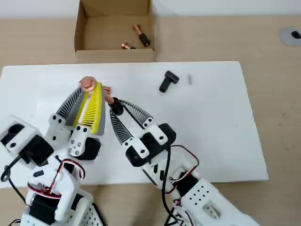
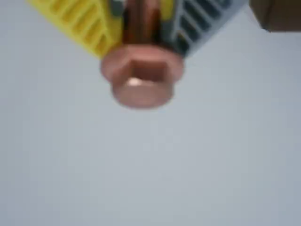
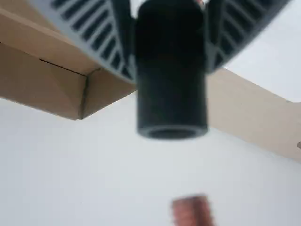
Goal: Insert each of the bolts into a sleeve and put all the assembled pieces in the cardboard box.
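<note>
My left gripper (image 1: 89,88), with one yellow and one grey finger, is shut on a copper bolt (image 1: 88,84) over the white mat, hex head outward (image 2: 141,77). Just to its right, my right gripper (image 1: 114,104) is shut on a black sleeve (image 1: 115,108), whose open end (image 3: 171,127) points towards that bolt. A second copper bolt (image 1: 106,91) lies on the mat between the two gripper tips, and the held bolt's shank is seen beyond the sleeve. The box holds two assembled pieces (image 1: 141,35) (image 1: 127,46).
A loose black sleeve (image 1: 168,81) lies on the white mat (image 1: 211,132) to the right, with a small grey mark (image 1: 190,79) beside it. The box stands just beyond the mat's far edge. A grey disc (image 1: 290,36) sits at the table's far right.
</note>
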Robot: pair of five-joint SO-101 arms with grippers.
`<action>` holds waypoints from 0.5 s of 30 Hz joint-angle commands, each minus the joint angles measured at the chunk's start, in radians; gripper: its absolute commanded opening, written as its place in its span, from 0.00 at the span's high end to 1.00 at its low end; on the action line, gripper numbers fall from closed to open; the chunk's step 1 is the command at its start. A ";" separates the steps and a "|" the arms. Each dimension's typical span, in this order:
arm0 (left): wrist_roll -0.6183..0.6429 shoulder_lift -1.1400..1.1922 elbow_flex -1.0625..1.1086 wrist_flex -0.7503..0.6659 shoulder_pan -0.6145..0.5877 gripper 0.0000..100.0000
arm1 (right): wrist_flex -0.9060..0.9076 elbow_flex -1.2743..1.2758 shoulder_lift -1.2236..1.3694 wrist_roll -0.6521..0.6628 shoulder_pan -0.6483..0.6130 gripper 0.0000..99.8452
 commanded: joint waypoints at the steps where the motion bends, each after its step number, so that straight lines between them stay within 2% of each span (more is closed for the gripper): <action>1: -0.015 -0.005 -0.026 -0.003 0.020 0.99 | -0.002 0.001 -0.019 -0.006 -0.008 0.99; 15: -0.008 -0.005 -0.015 0.032 0.021 0.99 | -0.002 -0.031 -0.019 -0.005 -0.007 0.99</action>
